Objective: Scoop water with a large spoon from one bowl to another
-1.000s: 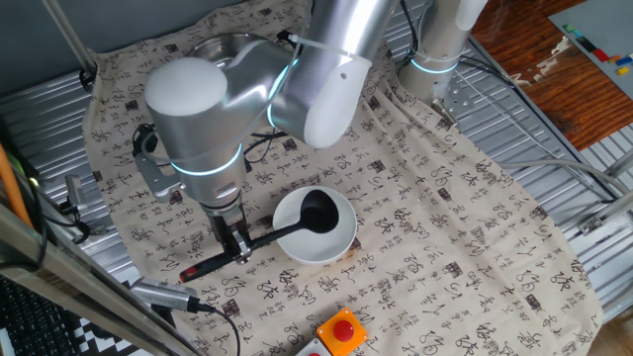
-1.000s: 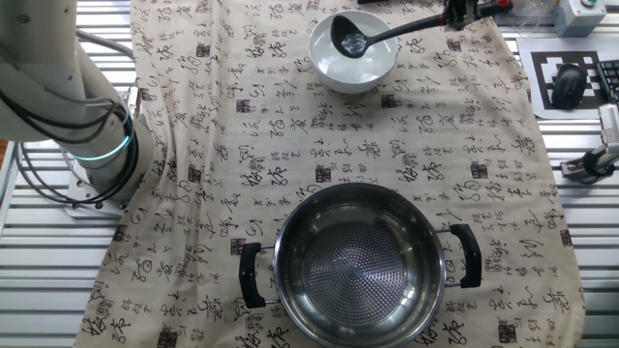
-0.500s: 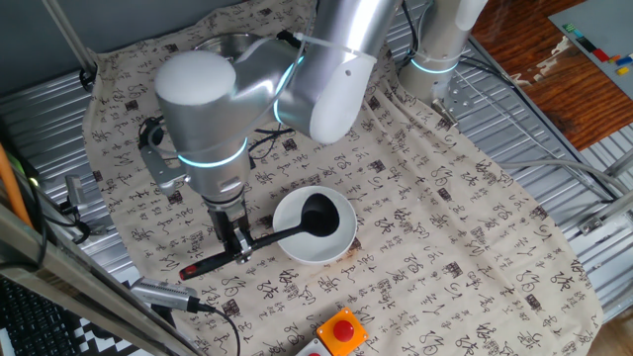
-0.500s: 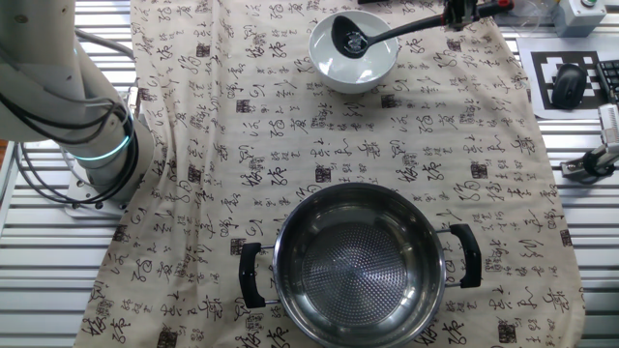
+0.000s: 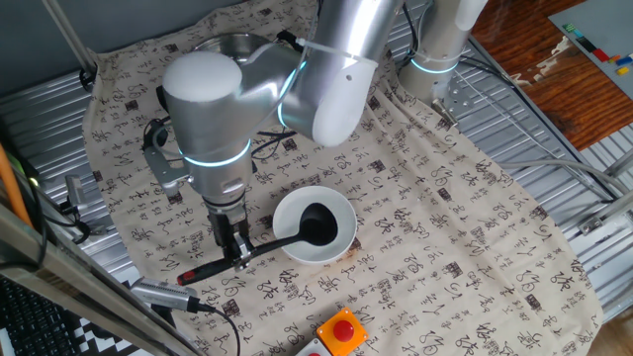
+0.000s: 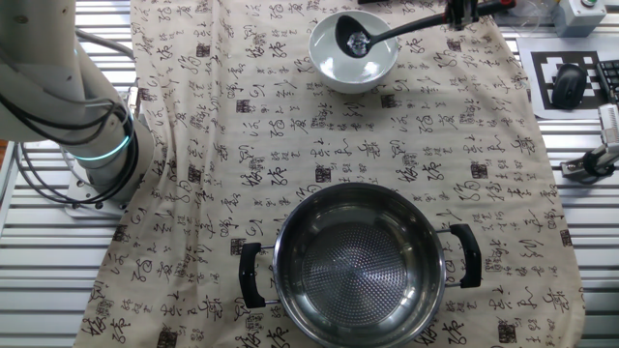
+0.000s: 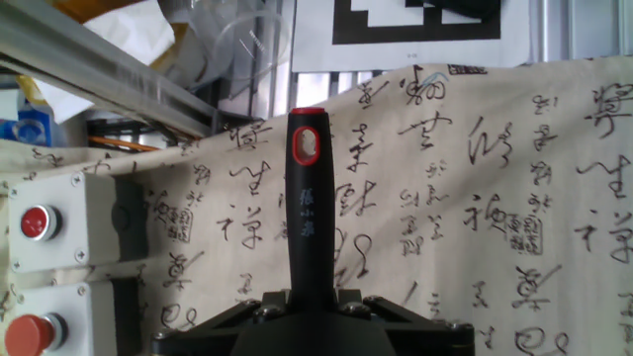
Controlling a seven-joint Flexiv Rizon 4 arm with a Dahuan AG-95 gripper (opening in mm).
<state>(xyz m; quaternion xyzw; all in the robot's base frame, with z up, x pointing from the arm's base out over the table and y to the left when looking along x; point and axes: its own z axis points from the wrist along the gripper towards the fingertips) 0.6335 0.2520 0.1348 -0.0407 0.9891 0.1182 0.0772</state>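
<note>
The steel bowl (image 6: 360, 259) stood at one end of the printed cloth (image 6: 290, 145), well apart from the white bowl (image 5: 315, 225). The gripper (image 5: 238, 259) clamped the ladle (image 5: 287, 237) by its handle, cup just above the white bowl.

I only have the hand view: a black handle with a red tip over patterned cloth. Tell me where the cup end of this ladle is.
Observer: The ladle's cup hangs just above the white bowl, handle slanting out over the rim.
Operator: Confirm the grip.
Observer: The gripper is shut on the handle, between the bowl and the red tip.
Operator: Report the steel bowl.
Observer: The steel bowl stands across the cloth from the white one, apart from it, nothing over it.
</note>
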